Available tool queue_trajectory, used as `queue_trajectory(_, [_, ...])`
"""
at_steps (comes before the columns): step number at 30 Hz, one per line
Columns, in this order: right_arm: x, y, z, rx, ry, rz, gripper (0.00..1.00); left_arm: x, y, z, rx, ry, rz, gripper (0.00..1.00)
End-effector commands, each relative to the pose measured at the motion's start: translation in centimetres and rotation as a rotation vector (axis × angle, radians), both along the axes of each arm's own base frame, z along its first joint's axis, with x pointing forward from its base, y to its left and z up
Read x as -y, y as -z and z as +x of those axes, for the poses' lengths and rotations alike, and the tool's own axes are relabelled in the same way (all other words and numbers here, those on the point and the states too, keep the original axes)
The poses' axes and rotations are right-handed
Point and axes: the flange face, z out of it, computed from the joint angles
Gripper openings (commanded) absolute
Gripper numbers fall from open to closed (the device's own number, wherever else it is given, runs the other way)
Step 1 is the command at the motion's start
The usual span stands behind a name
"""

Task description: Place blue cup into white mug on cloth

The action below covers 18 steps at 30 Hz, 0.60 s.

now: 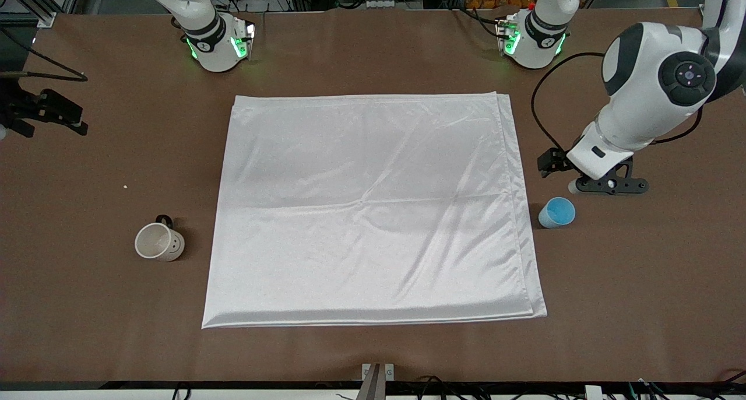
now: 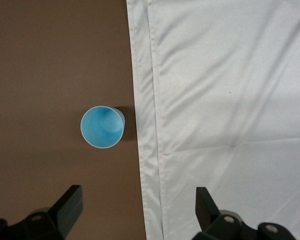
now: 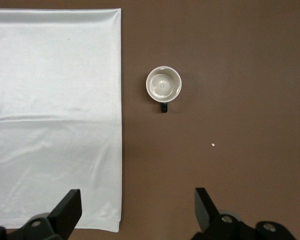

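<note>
The white cloth (image 1: 373, 213) lies flat in the middle of the table. The blue cup (image 1: 556, 212) stands upright on the bare table beside the cloth's edge at the left arm's end. My left gripper (image 1: 609, 185) hangs open and empty over the table just beside the cup; in the left wrist view the cup (image 2: 102, 126) is clear of the gripper (image 2: 137, 210). The white mug (image 1: 158, 242) stands upright on the bare table beside the cloth at the right arm's end. My right gripper (image 1: 49, 113) is open, empty and high (image 3: 137, 210); the mug (image 3: 163, 84) shows well below it.
A small white speck (image 1: 125, 186) lies on the brown table (image 1: 87, 306) farther from the front camera than the mug. A black cable (image 1: 539, 102) loops by the left arm's base. A bracket (image 1: 377, 376) stands at the table's front edge.
</note>
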Motion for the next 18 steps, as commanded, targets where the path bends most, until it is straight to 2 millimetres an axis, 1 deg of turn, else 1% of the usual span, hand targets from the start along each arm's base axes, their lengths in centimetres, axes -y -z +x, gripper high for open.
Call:
queue_trajectory(1, [0.1,0.6,0.0,-0.009,-0.006,0.008,1.00,-0.5,3.2,0.6,0.009,0.013,0.023,1.00])
queue_trajectory(6, [0.6,1.6,0.6,-0.029,0.002,0.010,1.00,-0.6,5.4,0.9,0.011,0.011,0.018,1.00])
queue_trajectory(7, [1.1,2.1,0.7,-0.038,0.011,0.010,1.00,-0.7,5.8,0.9,0.014,0.011,0.018,1.00])
queue_trajectory(9, [1.5,3.3,1.4,-0.058,0.014,0.012,1.00,-0.7,6.7,0.9,0.023,0.013,0.016,1.00])
queue_trajectory(10, [1.5,3.5,1.5,-0.062,0.014,0.012,1.00,-0.7,6.9,0.9,0.029,0.013,0.014,1.00])
queue_trajectory(16, [1.5,4.1,1.3,-0.093,0.016,0.014,1.00,-0.6,10.0,1.2,0.016,0.015,0.009,1.00])
queue_trajectory(18, [1.7,5.1,1.8,-0.111,0.016,0.015,1.00,-0.6,10.6,1.4,0.022,0.015,0.006,1.00])
